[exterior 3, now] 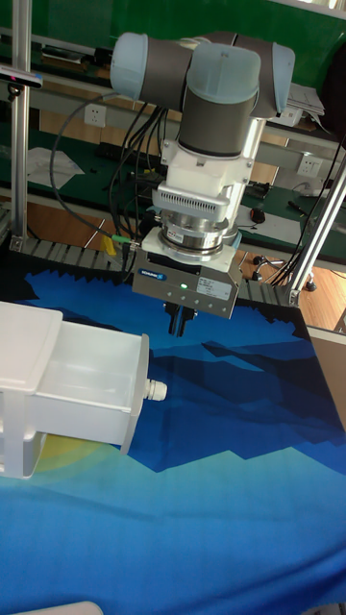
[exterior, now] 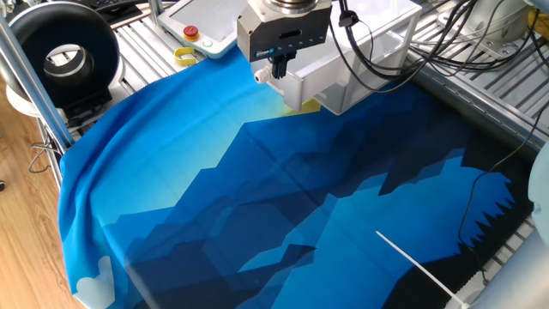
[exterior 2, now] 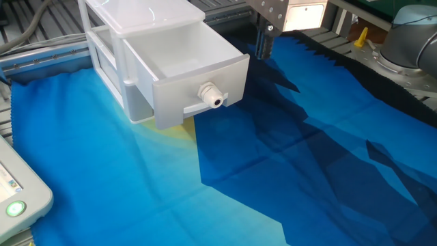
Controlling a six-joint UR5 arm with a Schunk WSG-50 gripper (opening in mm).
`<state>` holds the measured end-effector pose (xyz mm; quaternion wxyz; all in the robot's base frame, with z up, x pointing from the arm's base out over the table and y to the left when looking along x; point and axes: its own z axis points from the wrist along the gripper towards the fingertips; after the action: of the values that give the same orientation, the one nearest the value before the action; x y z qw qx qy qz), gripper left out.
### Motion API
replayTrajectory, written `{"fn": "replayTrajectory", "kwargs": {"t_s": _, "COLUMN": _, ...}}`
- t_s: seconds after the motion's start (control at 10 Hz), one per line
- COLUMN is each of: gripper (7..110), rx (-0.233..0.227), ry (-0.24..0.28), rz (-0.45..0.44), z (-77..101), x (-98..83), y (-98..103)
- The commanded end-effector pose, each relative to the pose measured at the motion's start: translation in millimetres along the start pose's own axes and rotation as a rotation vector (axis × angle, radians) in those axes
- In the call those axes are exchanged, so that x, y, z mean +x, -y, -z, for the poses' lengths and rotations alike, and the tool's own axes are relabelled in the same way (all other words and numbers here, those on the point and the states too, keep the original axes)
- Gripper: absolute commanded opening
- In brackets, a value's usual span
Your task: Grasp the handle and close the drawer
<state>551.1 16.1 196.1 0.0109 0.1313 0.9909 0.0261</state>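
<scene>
The drawer (exterior 2: pixel 183 65) is a white plastic one, pulled out of its white cabinet (exterior 2: pixel 140 17) and open on top. Its handle (exterior 2: pixel 213 96) is a small white knob on the front panel. In the tall fixed view the handle (exterior 3: pixel 155 389) sticks out to the right of the drawer (exterior 3: pixel 82 384). My gripper (exterior 3: pixel 178 321) hangs above and slightly right of the handle, fingers pressed together, holding nothing. From the other side the gripper (exterior 2: pixel 263 45) is beyond the drawer's front corner, clear of the knob. In one fixed view the gripper (exterior: pixel 279 63) hovers just over the handle (exterior: pixel 262 75).
A blue cloth (exterior: pixel 283 197) covers the table. A teach pendant (exterior: pixel 193 26) with a red button and a yellow piece (exterior: pixel 184 57) lie to the left of the cabinet. A black ring-shaped device (exterior: pixel 64 51) stands at the far left. Cables (exterior: pixel 386 51) trail over the cabinet.
</scene>
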Motion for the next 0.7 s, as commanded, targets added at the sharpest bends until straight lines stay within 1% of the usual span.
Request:
{"fn": "replayTrajectory", "kwargs": {"t_s": 0.0, "gripper": 7, "rx": -0.012, "ry": 0.001, "rz": 0.004, "z": 0.8, "x": -0.4, "y": -2.2}}
{"fn": "replayTrajectory", "kwargs": {"t_s": 0.2, "gripper": 7, "rx": -0.012, "ry": 0.001, "rz": 0.015, "z": 0.8, "x": -0.4, "y": -2.1}}
{"fn": "replayTrajectory", "kwargs": {"t_s": 0.3, "gripper": 7, "rx": -0.035, "ry": -0.01, "rz": 0.017, "z": 1.1, "x": 2.3, "y": -7.6}}
{"fn": "replayTrajectory", "kwargs": {"t_s": 0.4, "gripper": 7, "rx": -0.045, "ry": -0.009, "rz": 0.031, "z": 1.6, "x": 2.1, "y": -9.9}}
{"fn": "replayTrajectory", "kwargs": {"t_s": 0.5, "gripper": 7, "rx": -0.05, "ry": 0.007, "rz": 0.087, "z": 1.8, "x": -1.3, "y": -11.2}}
{"fn": "replayTrajectory", "kwargs": {"t_s": 0.6, "gripper": 7, "rx": -0.023, "ry": 0.009, "rz": 0.117, "z": 1.2, "x": -2.1, "y": -5.2}}
